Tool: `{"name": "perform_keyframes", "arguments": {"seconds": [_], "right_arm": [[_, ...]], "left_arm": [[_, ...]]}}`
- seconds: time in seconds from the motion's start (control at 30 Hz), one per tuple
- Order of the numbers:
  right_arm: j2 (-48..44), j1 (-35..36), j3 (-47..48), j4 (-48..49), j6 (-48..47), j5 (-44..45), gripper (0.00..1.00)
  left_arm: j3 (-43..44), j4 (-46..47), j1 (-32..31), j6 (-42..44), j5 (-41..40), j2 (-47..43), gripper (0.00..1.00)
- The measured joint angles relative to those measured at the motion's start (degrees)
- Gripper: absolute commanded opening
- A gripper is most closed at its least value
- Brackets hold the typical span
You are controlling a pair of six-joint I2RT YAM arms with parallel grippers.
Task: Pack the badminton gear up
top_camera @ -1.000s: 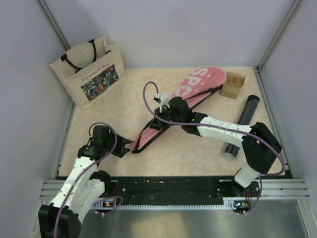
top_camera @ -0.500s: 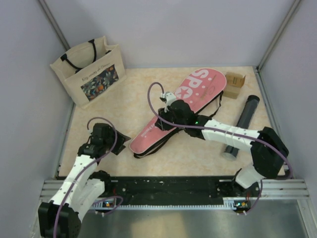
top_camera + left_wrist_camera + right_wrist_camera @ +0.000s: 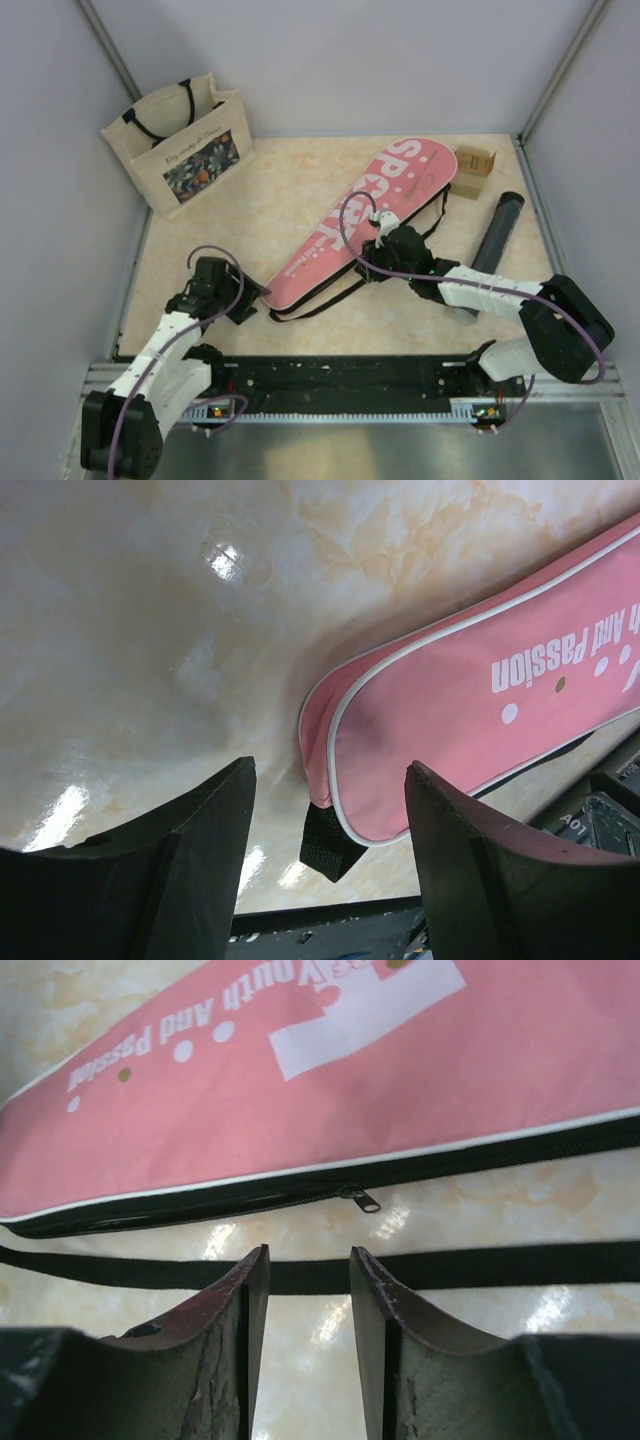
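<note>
The pink cover (image 3: pixel 370 215) lies flat on the table (image 3: pixel 250 200), its narrow end just ahead of the left end effector (image 3: pixel 330 770), which is spread wide and empty. The rackets are unseen, probably inside. The dark tube (image 3: pixel 490 245), right of the narrowly parted, empty right end effector (image 3: pixel 308 1260), looks unpacked.

The right arm (image 3: pixel 480 290) hides from us the near end of the dark tube (image 3: pixel 497 232); both wrist views cut off the pink cover (image 3: pixel 470 730).
</note>
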Motion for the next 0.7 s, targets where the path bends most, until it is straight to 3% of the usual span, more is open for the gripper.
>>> {"name": "perform_keyframes", "arguments": {"seconds": [0.27, 0.7], "right_arm": [[2.99, -1.44, -5.33, 12.24, -2.62, -5.75, 0.54], [9.11, -2.21, -8.22, 24.13, -12.39, -1.7, 0.52]], "left_arm": [[-2.36, 3.45, 0.0, -0.83, 1.77, 0.07, 0.6], [-4.98, 9.11, 0.0, -2.89, 3.82, 1.57, 0.47]]}}
